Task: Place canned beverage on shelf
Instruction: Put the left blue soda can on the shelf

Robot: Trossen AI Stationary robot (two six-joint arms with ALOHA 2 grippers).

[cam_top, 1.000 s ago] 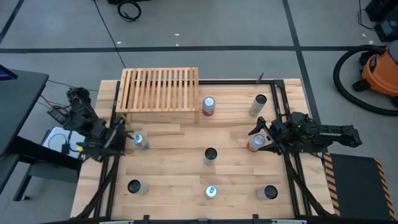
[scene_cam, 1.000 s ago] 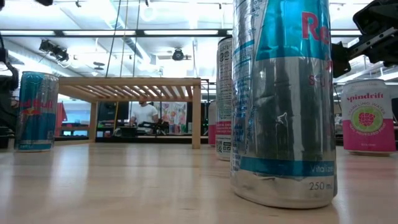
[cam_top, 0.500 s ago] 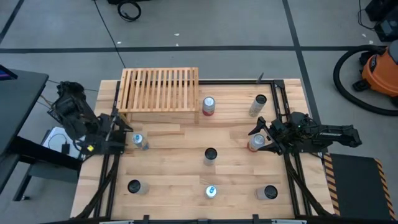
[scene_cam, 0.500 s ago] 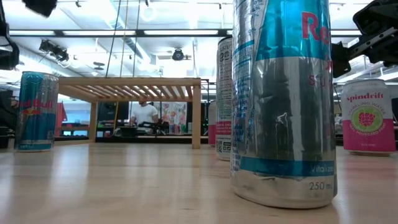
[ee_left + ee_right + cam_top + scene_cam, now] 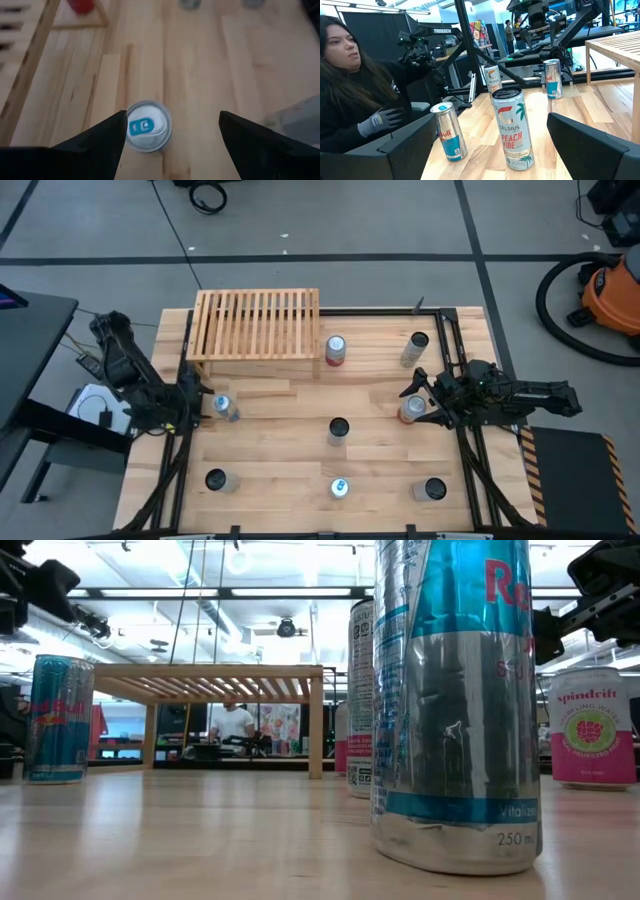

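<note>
While the left gripper (image 5: 197, 406) hangs over the table's (image 5: 280, 470) left edge, its jaws stand spread with a blue-and-silver can (image 5: 224, 408) just ahead of them, upright and not yet between the fingers. In the left wrist view that can (image 5: 148, 126) shows from above, its blue tab up, nearer one dark finger (image 5: 100, 142) than the other, with bare wood on either side of it; neither finger touches it.

The shelf (image 5: 257, 326) stands at the far left of the table, beyond the left jaws, its slatted top bare. In the low view it (image 5: 225, 671) rises behind the blue can (image 5: 58, 718) at the left.

The right gripper (image 5: 414, 409) waits at the table's right edge, jaws spread wide, with a pink-labelled can (image 5: 409, 409) close at its fingertips; whether the fingers straddle that can or stand just short of it cannot be told. Past those jaws, in the right wrist view, a peach-labelled can (image 5: 512, 128) stands nearest, a slim blue can (image 5: 448, 131) beside it, and farther off two more cans.

A person (image 5: 355, 95) in dark clothes with a gloved hand (image 5: 381, 121) sits beyond the table.
</note>
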